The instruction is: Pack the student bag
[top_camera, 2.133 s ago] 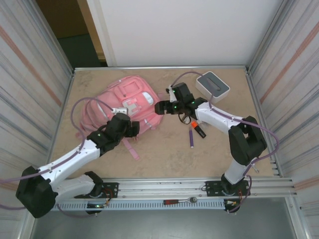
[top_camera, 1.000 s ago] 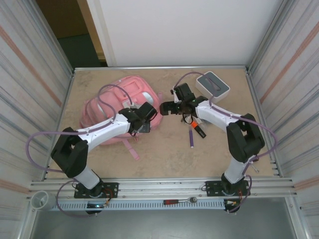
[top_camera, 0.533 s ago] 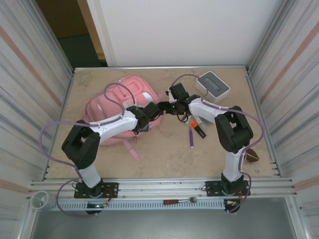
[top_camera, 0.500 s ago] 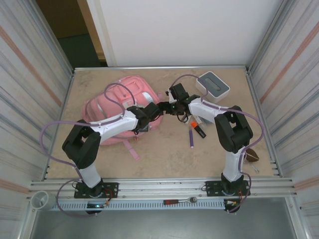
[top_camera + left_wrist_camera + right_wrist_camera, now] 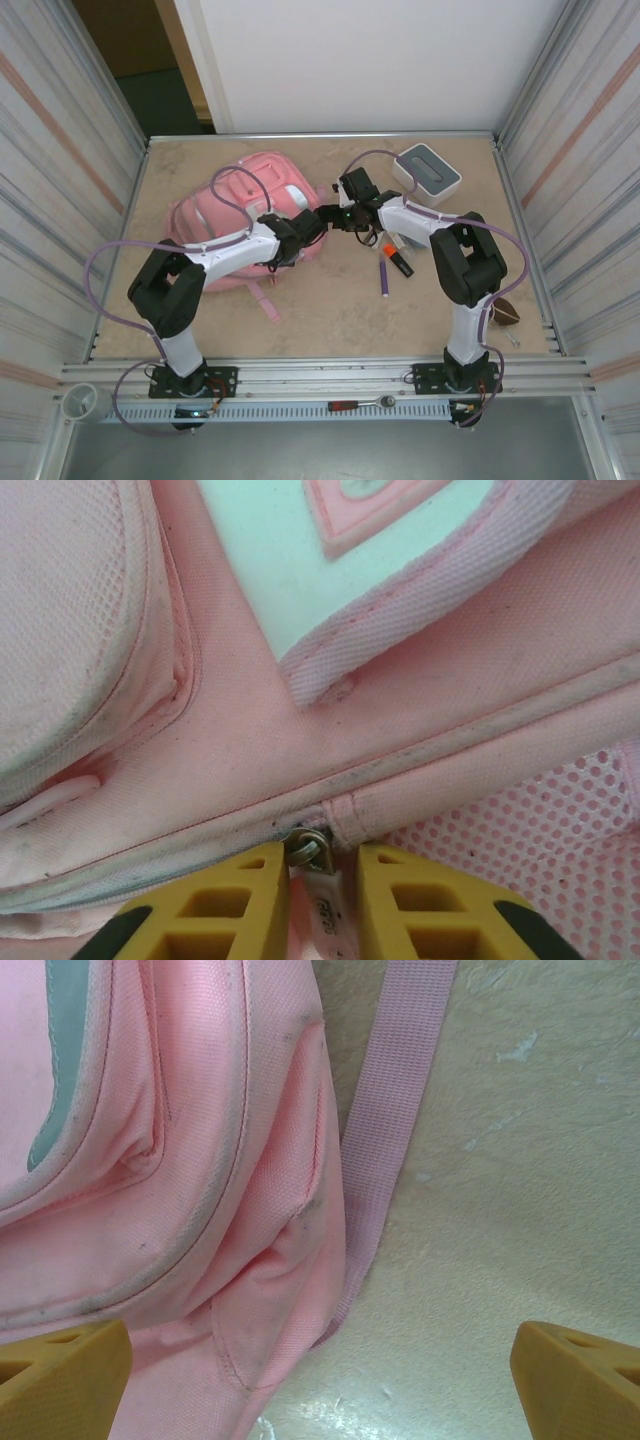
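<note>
The student bag [image 5: 240, 200] is a soft pink backpack lying flat on the far left of the table. My left gripper [image 5: 312, 222] is at its right edge. In the left wrist view its yellow fingers [image 5: 240, 900] stand close either side of the metal zipper pull [image 5: 325, 895], closing around it at the end of the zip seam on the pink fabric [image 5: 400, 680]. My right gripper [image 5: 335, 215] hovers just beside it, open wide over the bag's corner [image 5: 200, 1160] and a pink webbing strap [image 5: 385, 1130], with nothing between its fingers [image 5: 570, 1370].
A white-and-grey box [image 5: 427, 170] sits at the back right. An orange marker [image 5: 397, 258] and a purple pen [image 5: 383, 277] lie right of centre. A ratchet tool [image 5: 360, 404] rests on the front rail. Ribbed walls close in both sides.
The left gripper's jaws have gone from wide open to nearly closed around the zipper pull. The left arm crept right along the bag. The right gripper came down beside the bag's corner and stayed open.
</note>
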